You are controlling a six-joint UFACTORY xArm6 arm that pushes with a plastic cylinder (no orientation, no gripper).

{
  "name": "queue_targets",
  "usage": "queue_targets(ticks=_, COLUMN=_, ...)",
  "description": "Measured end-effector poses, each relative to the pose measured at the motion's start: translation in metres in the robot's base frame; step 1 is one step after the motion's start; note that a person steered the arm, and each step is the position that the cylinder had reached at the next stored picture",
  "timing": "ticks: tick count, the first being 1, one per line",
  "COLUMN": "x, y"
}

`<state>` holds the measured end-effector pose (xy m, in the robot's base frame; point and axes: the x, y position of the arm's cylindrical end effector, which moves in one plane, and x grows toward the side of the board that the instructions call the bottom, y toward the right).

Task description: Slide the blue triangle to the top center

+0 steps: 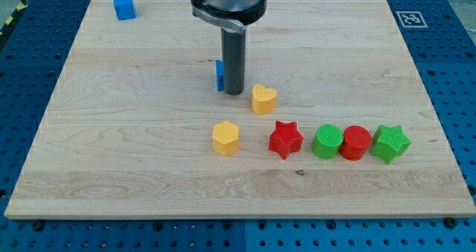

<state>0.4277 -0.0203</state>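
Observation:
The blue triangle point(219, 75) is near the board's middle, mostly hidden behind my rod; only its left edge shows. My tip point(234, 93) rests on the board right beside it, on its right and touching or nearly touching it. A blue cube point(124, 6) sits at the view's top left corner of the board.
A yellow heart point(263, 99) lies just right of and below my tip. A yellow hexagon point(225, 137), a red star point(285, 139), a green cylinder point(327, 142), a red cylinder point(355, 142) and a green star point(390, 143) form a row lower down. The wooden board point(111, 133) has a marker tag point(410, 18) off its top right.

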Motion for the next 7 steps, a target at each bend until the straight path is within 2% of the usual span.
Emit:
queue_targets(ticks=2, x=-0.004, y=-0.027)
queue_targets(ticks=5, x=-0.057, y=0.002)
queue_targets(ticks=6, x=-0.058, y=0.027)
queue_targets(ticks=7, x=-0.065, y=0.024)
